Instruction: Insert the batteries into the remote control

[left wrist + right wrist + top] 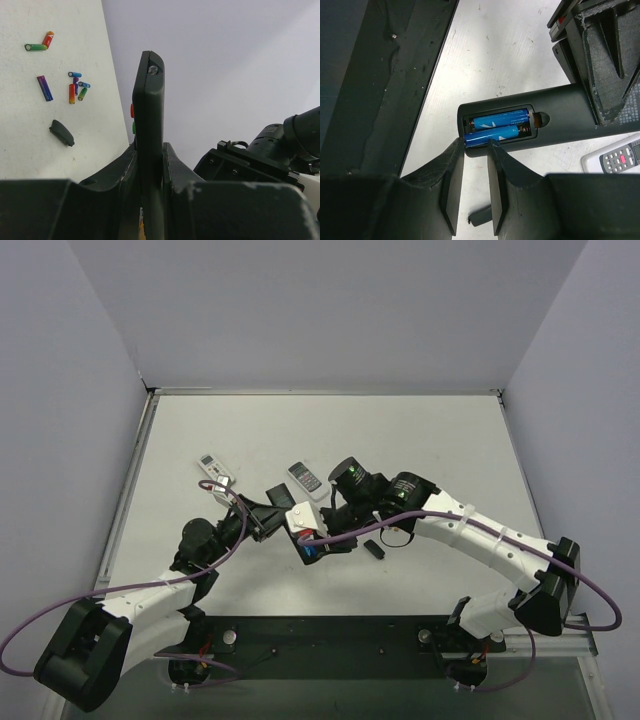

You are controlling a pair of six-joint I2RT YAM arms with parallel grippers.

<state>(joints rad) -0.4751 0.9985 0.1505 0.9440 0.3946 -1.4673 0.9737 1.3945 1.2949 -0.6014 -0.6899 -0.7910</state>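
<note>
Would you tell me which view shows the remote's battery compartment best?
The right wrist view: the open compartment faces that camera, with two blue batteries inside. The left wrist view shows the remote edge-on in the left gripper, compartment hidden. The top view shows only a small blue spot.

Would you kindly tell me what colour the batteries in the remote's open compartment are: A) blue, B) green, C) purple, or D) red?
A: the right wrist view shows two blue batteries lying side by side inside the opened back of the remote control.
</note>
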